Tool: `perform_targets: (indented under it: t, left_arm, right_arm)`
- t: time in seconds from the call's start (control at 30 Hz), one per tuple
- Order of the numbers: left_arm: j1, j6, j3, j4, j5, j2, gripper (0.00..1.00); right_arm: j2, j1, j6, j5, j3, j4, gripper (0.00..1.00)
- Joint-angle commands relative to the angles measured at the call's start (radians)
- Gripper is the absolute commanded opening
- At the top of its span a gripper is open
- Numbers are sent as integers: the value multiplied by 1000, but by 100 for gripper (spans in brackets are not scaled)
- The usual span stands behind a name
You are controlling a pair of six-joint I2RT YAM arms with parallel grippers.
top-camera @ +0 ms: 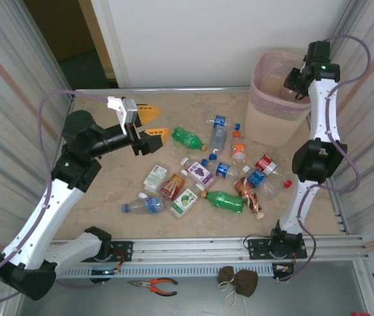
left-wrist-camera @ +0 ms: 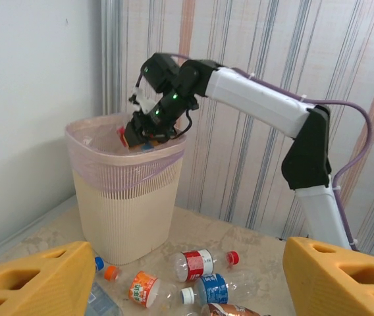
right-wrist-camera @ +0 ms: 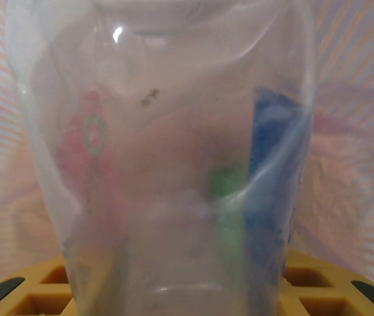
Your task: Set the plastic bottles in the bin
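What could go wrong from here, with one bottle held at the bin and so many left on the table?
1. The right gripper holds the clear bottle close to the bin's rim; released there, it might catch the edge or tip outside.
2. The open left gripper hovers near the green bottle; a round bottle lying flat may roll when nudged.

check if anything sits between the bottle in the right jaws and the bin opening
nothing visible does. the clear bottle is held in the right jaws directly above the bin's open mouth, and only open space shows beneath it
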State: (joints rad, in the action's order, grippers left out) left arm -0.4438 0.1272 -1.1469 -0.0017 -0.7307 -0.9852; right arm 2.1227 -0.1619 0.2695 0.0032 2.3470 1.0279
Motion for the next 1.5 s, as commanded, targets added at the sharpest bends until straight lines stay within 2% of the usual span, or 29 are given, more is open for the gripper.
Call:
perform_targets:
  t: [0.0,0.4,0.77,0.87,0.97,1.2,1.47]
  left_arm:
    - [8,-12,5,16,3,8,76]
    - [37,-9,1,20,-15,-8,75]
    - [45,6,3,39,-22,-27,75]
    - [46,6,3,37,-22,-28,75]
    - [48,6,5,34,-20,-25,75]
    - [51,-20,10,-14,3,-29,75]
    - [50,-79,10,-139,41,-38,74]
  right_arm:
    - [53,-12,-14,3,51,72,42]
    - [274,-22,-13,62,164,60,43]
    - [371,-3,-72,139,173,-107,46]
    - [391,3,-91,141,175,-139,50]
    - [390,8,-96,165,175,-139,58]
    - [337,20,-113,194,165,-106,70]
    - [194,28,-119,182,75,-110,74]
